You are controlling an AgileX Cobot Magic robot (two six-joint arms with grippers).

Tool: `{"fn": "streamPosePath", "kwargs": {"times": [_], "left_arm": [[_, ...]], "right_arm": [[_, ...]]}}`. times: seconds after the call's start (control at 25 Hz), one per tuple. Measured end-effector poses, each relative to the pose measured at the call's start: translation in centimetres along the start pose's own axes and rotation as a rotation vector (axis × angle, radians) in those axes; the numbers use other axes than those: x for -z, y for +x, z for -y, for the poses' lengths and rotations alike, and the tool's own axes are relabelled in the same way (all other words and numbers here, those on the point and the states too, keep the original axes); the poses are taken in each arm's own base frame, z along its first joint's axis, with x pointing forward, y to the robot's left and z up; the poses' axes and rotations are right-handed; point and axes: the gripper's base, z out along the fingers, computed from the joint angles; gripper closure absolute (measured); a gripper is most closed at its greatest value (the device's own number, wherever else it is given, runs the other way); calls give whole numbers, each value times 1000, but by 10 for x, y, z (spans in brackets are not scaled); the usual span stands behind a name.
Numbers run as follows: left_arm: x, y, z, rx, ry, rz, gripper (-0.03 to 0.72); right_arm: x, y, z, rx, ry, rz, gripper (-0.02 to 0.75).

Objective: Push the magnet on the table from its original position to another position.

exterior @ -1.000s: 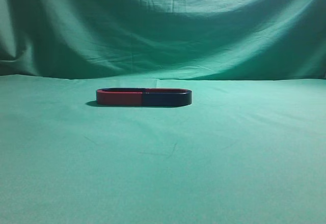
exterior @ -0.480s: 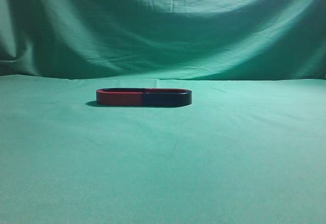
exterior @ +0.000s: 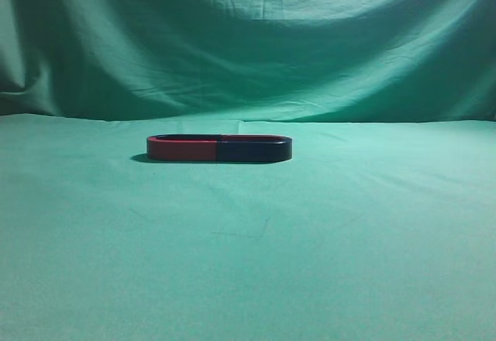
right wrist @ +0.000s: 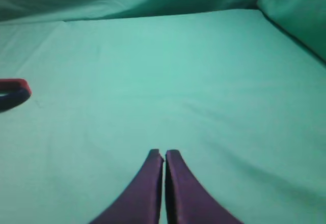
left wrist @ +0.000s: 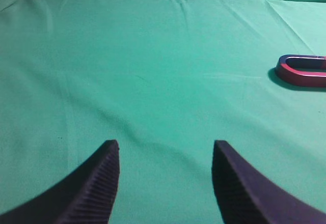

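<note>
The magnet [exterior: 254,150], half red and half navy, lies flat on the table [exterior: 248,263] at mid-depth. Its open ends meet a matching U-shaped magnet [exterior: 182,149], and the two form one long oval. The magnet's rounded end shows at the left edge of the right wrist view [right wrist: 12,92]. The other magnet's end shows at the right edge of the left wrist view [left wrist: 301,72]. My left gripper [left wrist: 165,145] is open and empty over bare cloth, well left of the oval. My right gripper [right wrist: 164,154] is shut and empty, well right of it. Neither gripper shows in the exterior view.
A draped green cloth backdrop [exterior: 248,46] rises behind the table. In the right wrist view the cloth folds up at the far right [right wrist: 300,15]. Faint creases cross the tabletop in front of the magnets.
</note>
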Motion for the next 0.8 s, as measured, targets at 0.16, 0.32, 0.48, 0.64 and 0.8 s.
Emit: {"fn": "streamPosePath", "kwargs": {"times": [0.16,0.32,0.48,0.64,0.8], "left_arm": [[0,0,0,0,0,0,316],[0,0,0,0,0,0,316],[0,0,0,0,0,0,316],[0,0,0,0,0,0,316],[0,0,0,0,0,0,316]], "right_arm": [[-3,9,1,-13,17,-26,738],[-3,8,1,-17,17,-24,738],[-3,8,1,-19,17,-22,738],[-3,9,1,-19,17,-24,738],[-3,9,1,-19,17,-24,738]]}}
